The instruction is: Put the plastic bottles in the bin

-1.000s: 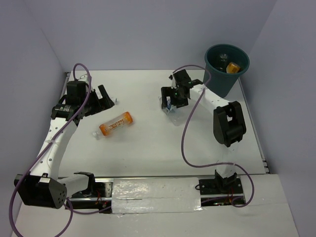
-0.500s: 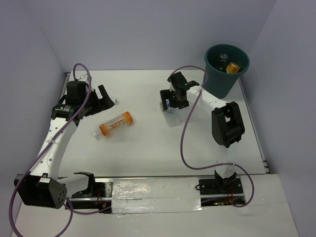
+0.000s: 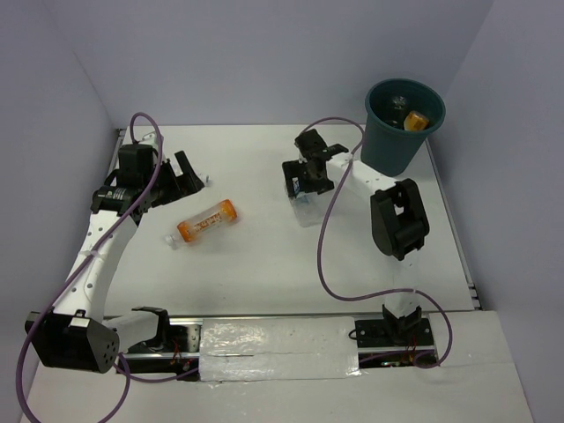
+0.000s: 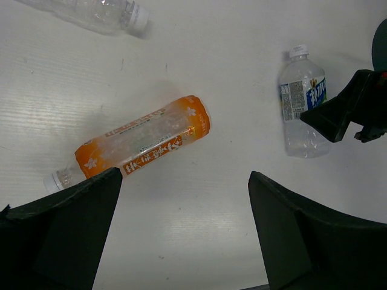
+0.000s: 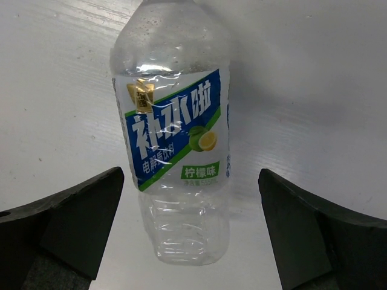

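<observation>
Grasp of blue-labelled bottle (image 5: 175, 145) at frame centre is being prepared; right gripper (image 5: 188, 232) is spread open astride it; closure is required.

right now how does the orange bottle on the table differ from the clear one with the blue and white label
Colour: the orange labelled plastic bottle is wrapped in orange; the clear plastic bottle with the blue-white label is see-through above and below its label. Place: the clear one lies between the fingers of the open right tool; the orange one lies nearer the left arm. Both lie on their sides on the white table, white caps on.
</observation>
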### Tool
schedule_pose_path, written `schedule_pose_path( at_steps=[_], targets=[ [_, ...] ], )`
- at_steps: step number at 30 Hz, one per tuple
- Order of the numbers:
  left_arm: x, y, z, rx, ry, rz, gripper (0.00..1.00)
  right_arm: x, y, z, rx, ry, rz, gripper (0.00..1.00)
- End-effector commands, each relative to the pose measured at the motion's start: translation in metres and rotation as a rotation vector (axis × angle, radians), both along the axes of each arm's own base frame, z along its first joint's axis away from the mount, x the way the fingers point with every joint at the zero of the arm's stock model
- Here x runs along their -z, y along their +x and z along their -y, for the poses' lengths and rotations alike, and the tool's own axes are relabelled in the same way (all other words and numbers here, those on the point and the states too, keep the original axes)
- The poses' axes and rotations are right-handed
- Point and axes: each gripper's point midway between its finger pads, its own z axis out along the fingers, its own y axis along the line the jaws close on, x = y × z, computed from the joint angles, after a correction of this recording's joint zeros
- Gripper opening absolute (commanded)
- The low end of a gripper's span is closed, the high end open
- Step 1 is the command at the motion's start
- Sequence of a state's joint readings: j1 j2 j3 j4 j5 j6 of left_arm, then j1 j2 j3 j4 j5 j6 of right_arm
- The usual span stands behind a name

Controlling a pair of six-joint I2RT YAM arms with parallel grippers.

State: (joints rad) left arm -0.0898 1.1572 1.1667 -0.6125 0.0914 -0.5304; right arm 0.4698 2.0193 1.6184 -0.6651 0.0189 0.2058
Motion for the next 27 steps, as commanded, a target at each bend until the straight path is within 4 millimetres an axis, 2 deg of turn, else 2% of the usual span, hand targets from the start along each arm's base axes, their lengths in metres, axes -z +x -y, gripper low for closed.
schedule_pose_path(
  at_steps=[1,10,16,18,19,21,23,24,26,27],
  targets=[
    [-0.019,0.004,0.000,-0.003,-0.013,0.066,0.99,-0.004,0.010,-0.011,0.007,0.005,0.034,1.00],
    [-0.018,0.005,0.000,0.000,-0.012,0.059,0.99,0.013,0.009,-0.016,0.003,-0.026,0.011,0.96],
    [-0.018,0.004,0.002,0.003,-0.020,0.057,0.99,0.021,0.010,-0.017,0.009,-0.039,0.006,0.87],
    [-0.016,0.004,0.001,0.003,-0.017,0.052,0.99,0.015,0.011,-0.015,0.020,-0.045,0.023,0.73],
    [-0.016,0.004,0.002,0.003,-0.017,0.050,0.99,0.011,0.012,-0.014,0.025,-0.042,0.035,0.60],
    [-0.015,0.004,0.001,-0.001,-0.017,0.048,0.99,-0.013,0.016,-0.015,0.034,-0.023,0.081,0.53],
    [-0.014,0.004,0.001,-0.002,-0.016,0.049,0.99,-0.037,0.018,-0.017,0.031,0.002,0.115,0.50],
    [-0.014,0.005,0.001,-0.004,-0.016,0.048,0.99,-0.068,0.024,-0.019,0.037,0.031,0.178,0.50],
    [-0.016,0.006,0.001,-0.006,-0.017,0.053,0.99,-0.105,0.030,-0.017,0.048,0.052,0.247,0.50],
    [-0.017,0.007,0.000,-0.006,-0.013,0.055,0.99,-0.146,0.041,-0.011,0.080,0.071,0.338,0.51]
  ],
)
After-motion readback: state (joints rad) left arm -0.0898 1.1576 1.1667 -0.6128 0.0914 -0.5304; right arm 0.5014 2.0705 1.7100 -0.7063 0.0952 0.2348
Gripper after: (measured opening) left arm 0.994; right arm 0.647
